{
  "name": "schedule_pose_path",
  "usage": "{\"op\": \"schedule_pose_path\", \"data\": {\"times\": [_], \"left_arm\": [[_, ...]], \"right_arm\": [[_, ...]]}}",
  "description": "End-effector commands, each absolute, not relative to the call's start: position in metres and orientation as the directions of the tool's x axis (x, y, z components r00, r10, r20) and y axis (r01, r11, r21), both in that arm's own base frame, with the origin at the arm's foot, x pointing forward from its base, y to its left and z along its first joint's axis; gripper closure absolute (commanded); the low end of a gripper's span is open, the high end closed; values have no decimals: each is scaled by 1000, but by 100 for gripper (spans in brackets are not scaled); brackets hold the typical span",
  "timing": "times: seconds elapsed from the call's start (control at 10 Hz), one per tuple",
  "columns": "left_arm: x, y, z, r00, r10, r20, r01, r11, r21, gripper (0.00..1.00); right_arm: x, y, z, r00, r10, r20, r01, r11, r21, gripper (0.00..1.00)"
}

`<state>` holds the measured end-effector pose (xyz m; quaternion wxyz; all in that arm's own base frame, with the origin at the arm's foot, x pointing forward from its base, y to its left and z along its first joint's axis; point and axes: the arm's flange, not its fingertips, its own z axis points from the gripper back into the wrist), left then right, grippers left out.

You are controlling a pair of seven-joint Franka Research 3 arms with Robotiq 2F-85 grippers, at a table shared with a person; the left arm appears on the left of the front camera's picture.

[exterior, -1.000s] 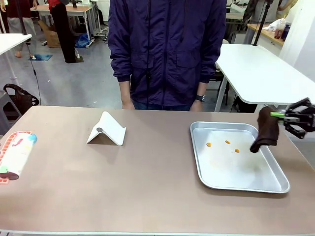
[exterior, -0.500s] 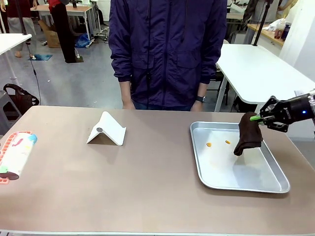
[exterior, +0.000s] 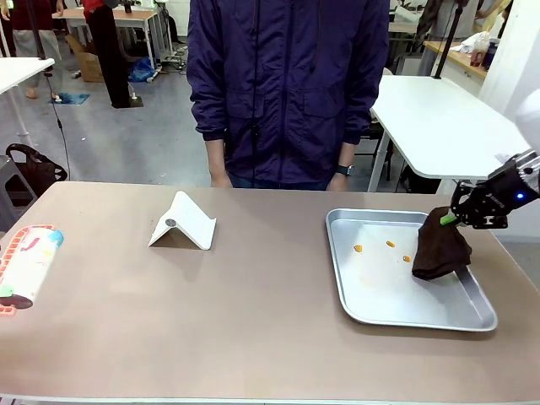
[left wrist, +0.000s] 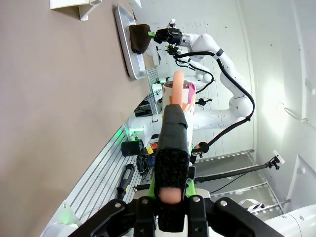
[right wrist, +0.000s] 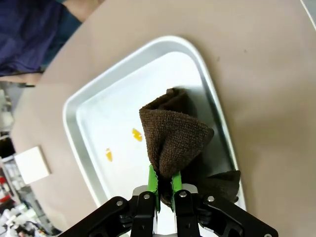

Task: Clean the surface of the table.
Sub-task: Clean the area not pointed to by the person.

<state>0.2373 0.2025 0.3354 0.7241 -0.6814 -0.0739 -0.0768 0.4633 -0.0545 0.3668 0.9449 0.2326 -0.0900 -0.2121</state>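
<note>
Right wrist view: right claw (right wrist: 164,190) clamped on brown cloth (right wrist: 175,136) (resting in the tray (right wrist: 113,106)).

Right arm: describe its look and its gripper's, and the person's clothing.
The right arm is white with rounded joints, black cables looping along it. The right gripper is black, its finger pads green, a blue light at its wrist. The person wears a dark blue zipped jacket, long-sleeved, and a dark wristwatch.

Bright even indoor light, soft shadows, wrist views distorted
</note>
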Motion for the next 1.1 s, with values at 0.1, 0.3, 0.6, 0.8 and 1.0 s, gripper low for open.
{"op": "schedule_pose_path", "data": {"times": [0.1, 0.3, 0.6, 0.8, 1.0], "left_arm": [[238, 202, 339, 979, -4, 206, 206, 55, -977, 79], [238, 202, 339, 979, -4, 206, 206, 55, -977, 79], [238, 202, 339, 979, -4, 206, 206, 55, -977, 79], [238, 202, 339, 979, -4, 206, 206, 55, -977, 79], [238, 202, 339, 979, -4, 206, 206, 55, -977, 79]], "right_arm": [[499, -30, 327, 904, -423, 55, 343, 798, 496, 100], [508, -27, 312, 910, -413, 21, 337, 771, 541, 100], [509, 2, 292, 936, -353, 0, 295, 783, 548, 100], [512, 16, 282, 946, -322, -24, 279, 778, 562, 100], [514, 28, 273, 952, -304, -42, 272, 770, 577, 100]]}}
